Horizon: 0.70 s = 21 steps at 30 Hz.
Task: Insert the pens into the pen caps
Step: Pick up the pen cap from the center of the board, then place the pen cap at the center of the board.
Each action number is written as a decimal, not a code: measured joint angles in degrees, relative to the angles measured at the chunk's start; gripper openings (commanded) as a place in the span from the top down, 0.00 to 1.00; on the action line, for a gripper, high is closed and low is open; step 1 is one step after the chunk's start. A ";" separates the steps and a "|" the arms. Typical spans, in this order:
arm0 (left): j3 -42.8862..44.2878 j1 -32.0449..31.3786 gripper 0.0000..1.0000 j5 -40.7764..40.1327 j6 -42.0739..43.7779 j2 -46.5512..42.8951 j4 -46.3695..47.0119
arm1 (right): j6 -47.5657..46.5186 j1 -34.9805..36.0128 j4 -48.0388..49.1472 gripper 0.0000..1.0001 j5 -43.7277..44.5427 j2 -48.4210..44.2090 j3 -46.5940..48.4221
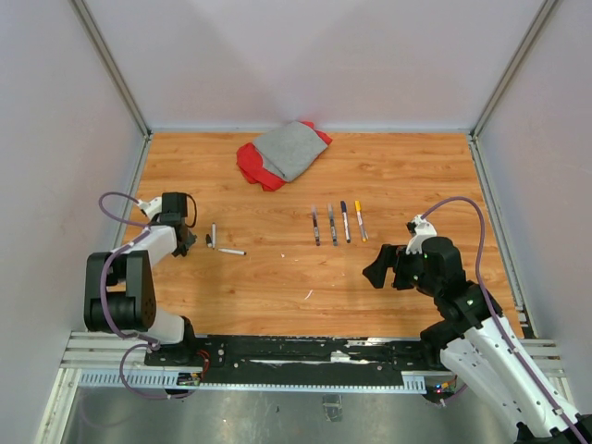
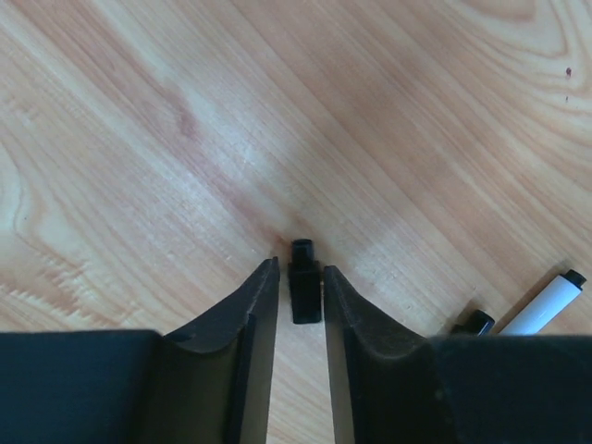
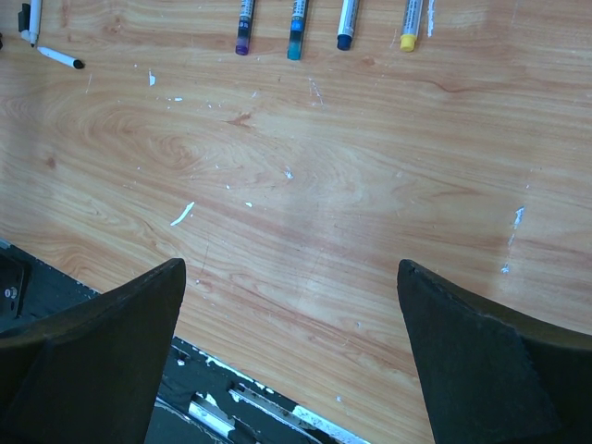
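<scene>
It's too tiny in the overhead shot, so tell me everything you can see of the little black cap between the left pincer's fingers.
The black cap is a short, matte tube that looks like plastic. It is stepped: a narrower collar with an open mouth at its far end, and a wider body nearer the camera. It rests on the wooden table inside the left pincer, whose fingers flank it closely. Whether they already pinch it is unclear.
</scene>
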 measured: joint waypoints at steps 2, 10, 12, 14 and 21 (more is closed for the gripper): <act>0.04 0.11 0.83 -0.15 0.11 0.33 0.72 | 0.00 0.00 0.00 0.03 0.00 -0.02 0.00; -0.22 0.31 0.90 0.76 0.48 -0.11 1.70 | -0.02 0.00 -0.07 0.03 0.00 -0.70 0.00; -0.85 0.00 0.90 2.05 0.44 -1.36 1.70 | -0.02 0.00 -0.11 0.03 0.04 -0.74 0.00; -1.46 -1.99 0.90 2.60 0.39 -3.61 0.83 | -0.02 0.00 -0.15 0.03 0.04 -0.74 0.00; -0.52 -26.14 0.90 3.08 -2.95 -10.75 -0.37 | 0.00 0.00 -0.52 0.03 0.04 -0.74 0.00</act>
